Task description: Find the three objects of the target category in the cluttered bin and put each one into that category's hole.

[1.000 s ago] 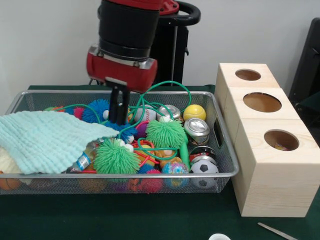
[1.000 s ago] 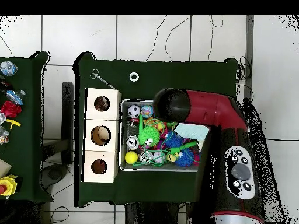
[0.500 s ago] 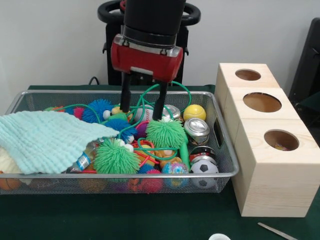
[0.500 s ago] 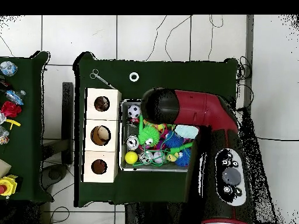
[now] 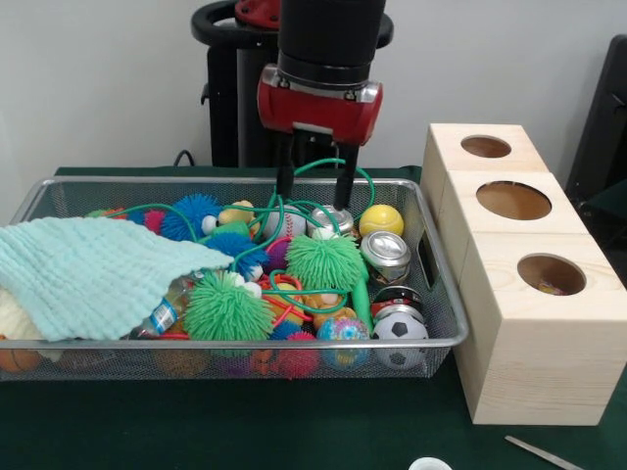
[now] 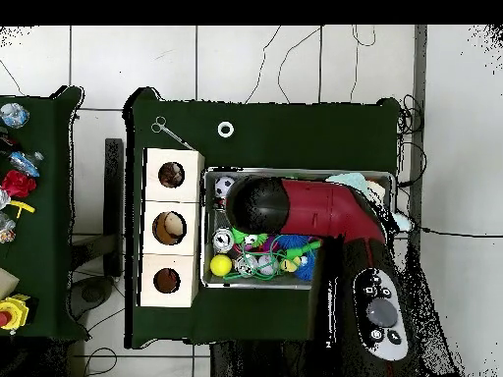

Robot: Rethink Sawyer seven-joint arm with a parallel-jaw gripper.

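Note:
The cluttered bin [image 5: 235,344] is a silver wire mesh basket on the green table; it also shows in the overhead view [image 6: 205,267]. It holds green spiky balls [image 5: 324,260], a blue spiky ball [image 5: 195,213], a yellow ball [image 5: 380,219], a soccer ball [image 5: 400,326], cans [image 5: 384,250], a baseball [image 5: 291,225], a green cord and a teal cloth [image 5: 93,274]. My gripper [image 5: 313,201] is open and empty, just above the baseball and a can at the bin's back. The mid-sized hole [image 5: 551,274] is in the nearest wooden cube, also seen from overhead [image 6: 171,175]. Overhead, the arm [image 6: 295,201] hides the gripper.
Three pale wooden boxes stand in a row right of the bin; the middle one has the widest hole [image 5: 513,200], the far one the smallest [image 5: 486,147]. Scissors [image 6: 169,129] and a white ring [image 6: 226,129] lie on the table. A side table [image 6: 15,177] holds other objects.
In the front view my gripper has moved to the right and farther back, from over the blue spiky ball to over the baseball and can. It has opened and is empty.

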